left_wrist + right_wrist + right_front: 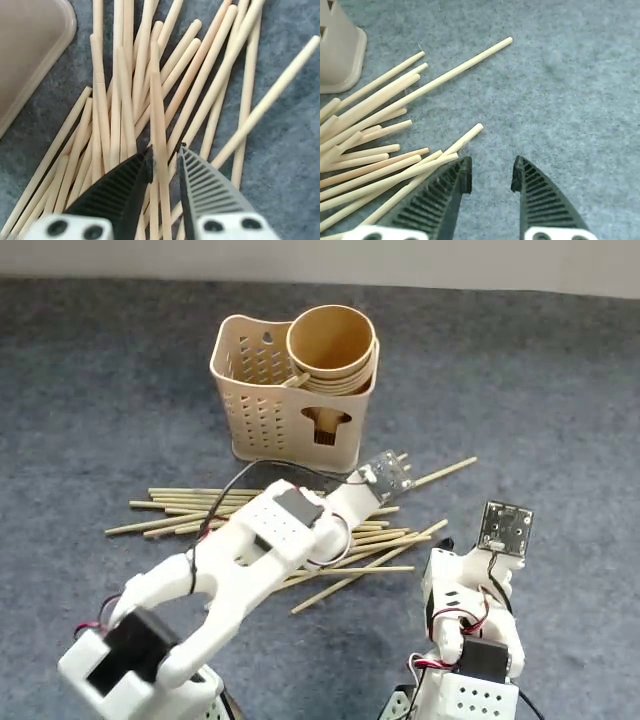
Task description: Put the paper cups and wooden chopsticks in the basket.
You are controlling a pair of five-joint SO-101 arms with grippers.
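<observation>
- At the upper centre of the high view, the paper cups (330, 340) were already stacked in the basket (245, 390).
- Below it, the chopsticks (190, 505) were scattered on the mat (90, 390).
- One chopstick (157, 100) was enclosed by the narrowly parted left gripper (165, 152); closing and lifting were judged to be needed next.
- The right gripper (490, 175) was held open and empty.

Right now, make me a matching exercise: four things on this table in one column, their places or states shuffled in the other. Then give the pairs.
1. paper cups
2. wooden chopsticks
3. left gripper
4. right gripper

A. open over bare carpet
B. stacked inside the basket
C. lying loose in front of the basket
D. straddling one chopstick of the pile

Pairs: 1-B, 2-C, 3-D, 4-A.
</observation>
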